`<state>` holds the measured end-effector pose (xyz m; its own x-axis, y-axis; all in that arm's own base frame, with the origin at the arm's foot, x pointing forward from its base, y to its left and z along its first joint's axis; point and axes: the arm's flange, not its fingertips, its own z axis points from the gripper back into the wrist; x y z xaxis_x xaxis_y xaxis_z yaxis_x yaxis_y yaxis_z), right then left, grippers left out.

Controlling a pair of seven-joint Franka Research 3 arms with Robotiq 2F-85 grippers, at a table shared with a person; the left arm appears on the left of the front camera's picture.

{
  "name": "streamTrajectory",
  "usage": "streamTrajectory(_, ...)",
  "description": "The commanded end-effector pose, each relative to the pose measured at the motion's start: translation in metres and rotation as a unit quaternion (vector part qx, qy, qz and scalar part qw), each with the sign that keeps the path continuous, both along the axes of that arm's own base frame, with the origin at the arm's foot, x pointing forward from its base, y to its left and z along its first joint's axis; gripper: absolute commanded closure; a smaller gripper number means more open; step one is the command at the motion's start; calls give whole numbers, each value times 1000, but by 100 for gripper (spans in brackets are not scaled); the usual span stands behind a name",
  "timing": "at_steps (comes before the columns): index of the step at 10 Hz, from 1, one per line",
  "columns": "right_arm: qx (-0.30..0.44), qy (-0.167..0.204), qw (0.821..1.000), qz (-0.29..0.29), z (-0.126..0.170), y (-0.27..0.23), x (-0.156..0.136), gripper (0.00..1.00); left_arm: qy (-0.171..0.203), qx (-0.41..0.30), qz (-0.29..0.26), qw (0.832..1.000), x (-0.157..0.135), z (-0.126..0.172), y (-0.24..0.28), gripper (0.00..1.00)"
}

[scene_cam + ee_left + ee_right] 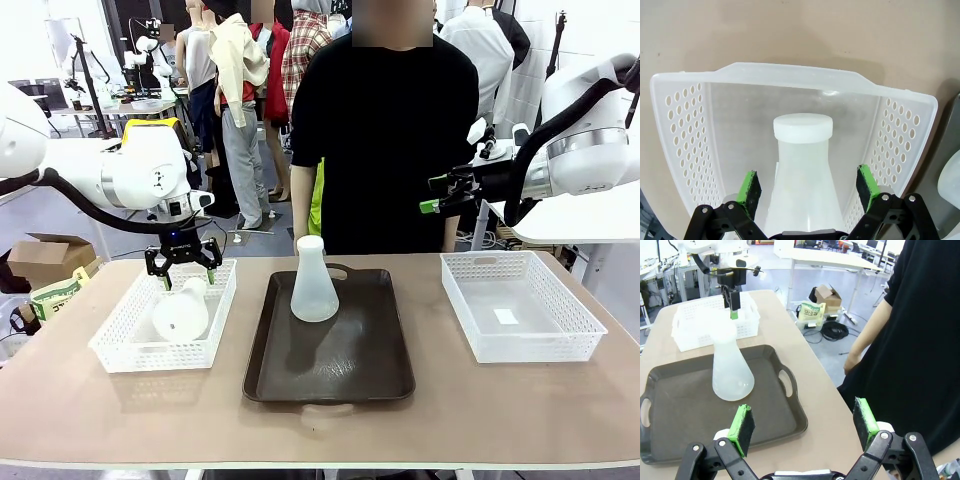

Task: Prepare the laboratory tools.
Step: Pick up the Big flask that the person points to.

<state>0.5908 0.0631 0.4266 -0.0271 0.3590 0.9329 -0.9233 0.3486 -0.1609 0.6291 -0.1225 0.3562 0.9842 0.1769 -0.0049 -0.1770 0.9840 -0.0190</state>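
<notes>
Hovering over the white mesh basket [120,350] near the left edge of the tabletop [520,410], the left gripper [187,276] has its fingers [751,192] released, flanking but not touching a flask [182,312] lying in that basket. The second flask [313,285] stands upright on the dark tray [370,370] mid-tabletop. The right gripper [803,422] hangs raised, fingers released, empty.

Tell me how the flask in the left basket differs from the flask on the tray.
The basket flask lies on its side in the white mesh basket; the tray flask stands upright on the dark brown tray. The open left gripper straddles the basket flask; the tray flask stands free of any gripper. Both are translucent white, conical and capped.
</notes>
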Motion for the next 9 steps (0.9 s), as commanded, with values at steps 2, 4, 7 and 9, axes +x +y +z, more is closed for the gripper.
streamTrajectory(2,-1,2,1000,2,-1,0,-1,0,-2,17,-2,1000,11,-14,3,0)
streamTrajectory(4,-1,2,1000,2,-1,0,-1,0,-7,11,-2,1000,18,-21,6,0)
streamTrajectory(7,-1,2,1000,2,-1,0,-1,0,-6,-5,-19,1000,20,-26,5,22)
streamTrajectory(9,-1,2,1000,2,-1,0,-1,0,-3,3,-24,1000,22,-27,4,61)
